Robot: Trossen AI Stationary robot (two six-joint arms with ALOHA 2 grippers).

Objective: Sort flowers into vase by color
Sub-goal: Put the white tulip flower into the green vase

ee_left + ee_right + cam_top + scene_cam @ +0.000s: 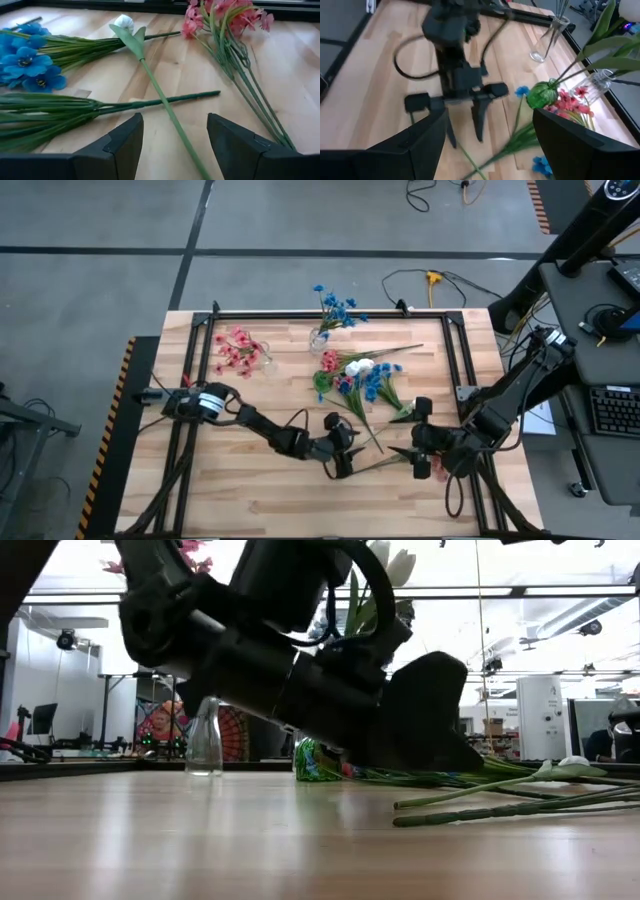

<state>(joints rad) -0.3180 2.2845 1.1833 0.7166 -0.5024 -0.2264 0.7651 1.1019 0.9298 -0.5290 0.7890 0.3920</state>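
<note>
Loose sprigs lie in a pile on the wooden table: blue, pink, and a white bud on a long green stem. A glass vase at the far left holds pink blossoms. A second vase holds blue ones. My left gripper is open and points mostly forward near the table. The white bud's stem runs between its fingers without clear touch. My right gripper is open and raised, just to the right, facing the left one.
Black frame rails run along the table's far, left and right edges. Bare wood lies near the front edge. Stems lie flat on the table in the low view, with a vase behind them.
</note>
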